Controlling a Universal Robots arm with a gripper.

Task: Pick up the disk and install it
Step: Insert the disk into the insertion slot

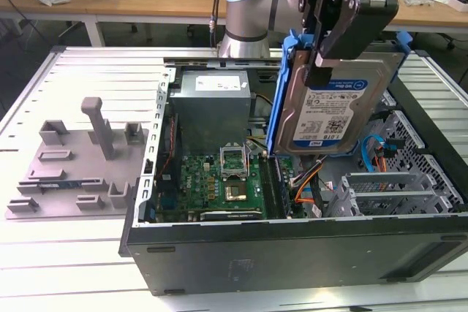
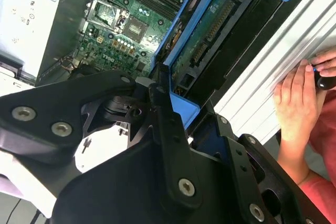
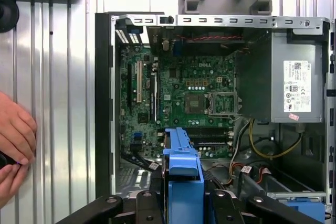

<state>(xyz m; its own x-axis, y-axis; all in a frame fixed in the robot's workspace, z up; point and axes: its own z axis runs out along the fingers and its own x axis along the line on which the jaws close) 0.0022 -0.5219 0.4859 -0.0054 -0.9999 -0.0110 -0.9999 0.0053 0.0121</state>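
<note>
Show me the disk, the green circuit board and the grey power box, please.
disk (image 1: 330,118): exterior view, on its white-and-blue label.
green circuit board (image 3: 181,95): first wrist view, on its green surface near the middle.
grey power box (image 1: 210,122): exterior view, on its plain metal side.

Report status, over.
Pincer shut on disk. Disk on edge above open case, not installed. A person's hand at the table beside the case.
</note>
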